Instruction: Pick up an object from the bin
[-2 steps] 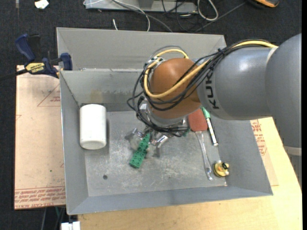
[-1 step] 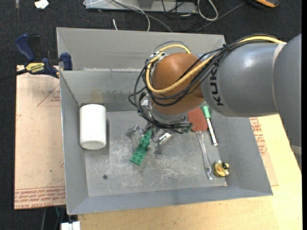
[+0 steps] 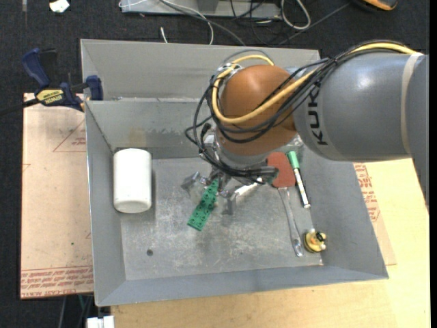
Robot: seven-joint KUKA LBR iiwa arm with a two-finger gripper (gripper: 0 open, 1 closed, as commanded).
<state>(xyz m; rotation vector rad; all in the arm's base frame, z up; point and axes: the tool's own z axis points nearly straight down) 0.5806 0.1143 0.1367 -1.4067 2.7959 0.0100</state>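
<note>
Grey sheet metal, scuffed and speckled with pale scratches, forms the floor of the bin, whose sloped walls rise on all sides. Closest to the front wall, toward the right, a small brass-coloured knob lies just beside the lower end of a thin metal rod. Left of these, near the middle of the floor, lies a green studded brick strip, long and narrow and set on a slant, its lower end pointing at the front-left corner. Its upper end runs in under the gripper, whose metal fingers stand spread to either side of that end; they seem not to be clamping it, though the wrist shades the spot and contact is hard to judge. A white cylinder lies on its side well apart, along the left wall. Right of the gripper, a flat red-brown piece lies partly under the wrist, with a green-handled tool just beside it. Above sits the wrist's orange cover, looped with yellow and black cables, on the thick grey arm. Beyond the bin's back wall lies a dark floor – cords trail across it, with a white scrap at the far left.
</note>
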